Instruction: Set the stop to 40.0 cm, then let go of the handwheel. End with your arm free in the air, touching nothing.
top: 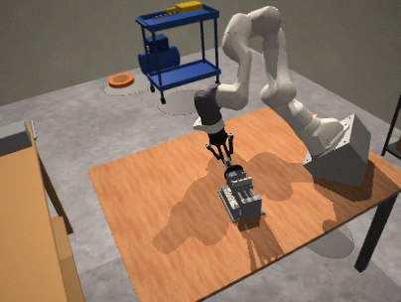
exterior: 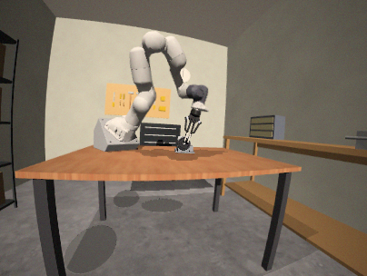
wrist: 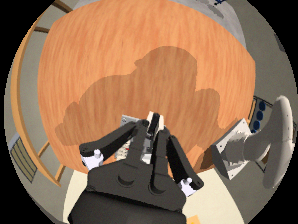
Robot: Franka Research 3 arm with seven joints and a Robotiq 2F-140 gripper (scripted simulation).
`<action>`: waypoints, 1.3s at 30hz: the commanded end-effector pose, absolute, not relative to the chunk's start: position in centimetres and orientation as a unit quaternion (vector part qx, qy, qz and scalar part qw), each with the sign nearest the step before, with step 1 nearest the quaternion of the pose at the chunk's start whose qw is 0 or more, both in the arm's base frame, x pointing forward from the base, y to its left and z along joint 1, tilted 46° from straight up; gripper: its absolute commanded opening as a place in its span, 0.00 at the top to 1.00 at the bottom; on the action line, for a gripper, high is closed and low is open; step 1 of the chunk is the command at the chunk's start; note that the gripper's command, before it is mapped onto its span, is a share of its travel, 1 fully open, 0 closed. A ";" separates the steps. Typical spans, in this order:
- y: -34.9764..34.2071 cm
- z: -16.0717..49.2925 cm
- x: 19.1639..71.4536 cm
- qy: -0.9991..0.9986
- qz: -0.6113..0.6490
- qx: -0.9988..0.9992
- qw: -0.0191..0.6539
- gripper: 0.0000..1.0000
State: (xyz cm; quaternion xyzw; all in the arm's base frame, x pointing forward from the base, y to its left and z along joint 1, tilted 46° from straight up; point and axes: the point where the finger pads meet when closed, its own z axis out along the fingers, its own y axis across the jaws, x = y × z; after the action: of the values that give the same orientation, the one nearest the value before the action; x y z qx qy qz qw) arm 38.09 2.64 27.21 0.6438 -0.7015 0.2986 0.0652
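Note:
A small grey stop fixture [top: 241,198] [exterior: 185,150] stands on the wooden table [top: 149,199] [exterior: 150,170] near its middle. Its dark round handwheel [top: 232,170] [exterior: 182,146] sits at the end facing the arm. My gripper [top: 228,164] [exterior: 185,138] [wrist: 154,119] reaches down at a slant from the arm and is shut on the handwheel. In the wrist view the narrow fingers come together over the table and the handwheel itself is hard to make out. I cannot read the scale on the fixture.
The robot's grey base [top: 342,149] [exterior: 111,133] stands at the table's far right corner. A blue cart [top: 179,50] and an orange ring [top: 121,79] are on the floor behind. A wooden bench [top: 30,233] [exterior: 295,147] runs along one side.

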 end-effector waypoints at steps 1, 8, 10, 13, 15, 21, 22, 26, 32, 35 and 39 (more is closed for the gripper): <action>2.4 26.9 38.6 -0.700 0.297 0.645 0.066 0.96; 2.1 26.7 39.6 -0.700 0.297 0.645 0.066 0.96; 2.1 26.7 39.6 -0.700 0.297 0.645 0.066 0.96; 1.9 26.5 40.1 -0.700 0.297 0.645 0.066 0.96; 1.8 26.4 40.4 -0.700 0.297 0.645 0.066 0.96; 1.2 25.5 41.2 -0.700 0.297 0.645 0.066 0.96; 1.0 25.3 41.3 -0.700 0.297 0.645 0.066 0.96; 0.6 24.5 41.5 -0.700 0.297 0.645 0.066 0.96; -0.1 23.3 41.4 -0.700 0.297 0.645 0.066 0.96; -0.4 22.7 41.2 -0.700 0.297 0.645 0.066 0.96; -0.7 22.0 40.6 -0.700 0.297 0.645 0.066 0.96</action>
State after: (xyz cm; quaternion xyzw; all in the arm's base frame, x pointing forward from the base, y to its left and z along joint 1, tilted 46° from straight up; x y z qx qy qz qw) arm 41.44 -0.27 23.07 0.6482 -0.6971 0.3005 0.0607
